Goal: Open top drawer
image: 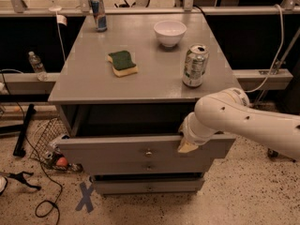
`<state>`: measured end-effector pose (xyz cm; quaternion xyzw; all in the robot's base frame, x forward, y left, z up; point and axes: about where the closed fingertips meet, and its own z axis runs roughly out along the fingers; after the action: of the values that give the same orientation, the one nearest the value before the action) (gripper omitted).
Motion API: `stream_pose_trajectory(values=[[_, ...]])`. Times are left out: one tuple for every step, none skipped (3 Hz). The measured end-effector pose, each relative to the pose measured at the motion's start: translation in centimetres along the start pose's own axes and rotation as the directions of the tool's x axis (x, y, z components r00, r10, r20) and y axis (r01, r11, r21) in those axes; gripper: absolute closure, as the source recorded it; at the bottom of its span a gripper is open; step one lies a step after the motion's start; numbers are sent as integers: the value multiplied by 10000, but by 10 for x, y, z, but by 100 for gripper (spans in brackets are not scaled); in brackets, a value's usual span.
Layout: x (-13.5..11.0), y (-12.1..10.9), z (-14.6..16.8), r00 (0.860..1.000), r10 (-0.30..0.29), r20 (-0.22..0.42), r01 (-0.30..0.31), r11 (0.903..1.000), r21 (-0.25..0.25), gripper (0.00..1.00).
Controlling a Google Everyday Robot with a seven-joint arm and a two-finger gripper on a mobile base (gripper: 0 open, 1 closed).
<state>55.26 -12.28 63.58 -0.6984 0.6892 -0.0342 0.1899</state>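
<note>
The top drawer [112,149] of the grey cabinet is pulled partly out. Its wide front panel stands forward of the cabinet body, with a dark gap behind it. Its small round metal knob [148,152] sits at the centre of the panel. My gripper [185,143] is at the end of the white arm [243,118] that reaches in from the right. It rests at the top edge of the drawer front, right of the knob and part-way into the gap. A narrower drawer [148,187] below is nearly shut.
On the cabinet top [84,86] stand a green-and-yellow sponge [122,62], a white bowl [169,32], a soda can [195,65] near the right front and a blue can [98,14] at the back. A wire basket [47,137], cables and a blue tape cross [86,197] lie on the floor at left.
</note>
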Motion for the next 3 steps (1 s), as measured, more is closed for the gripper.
stream_pose_trajectory(values=[[0,1,1,10000,-11,0,11,10000,-16,12],[-1,1,1,10000,-24,1,24,10000,-30,0],[-1,1,1,10000,-24,1,24,10000,-31,0]])
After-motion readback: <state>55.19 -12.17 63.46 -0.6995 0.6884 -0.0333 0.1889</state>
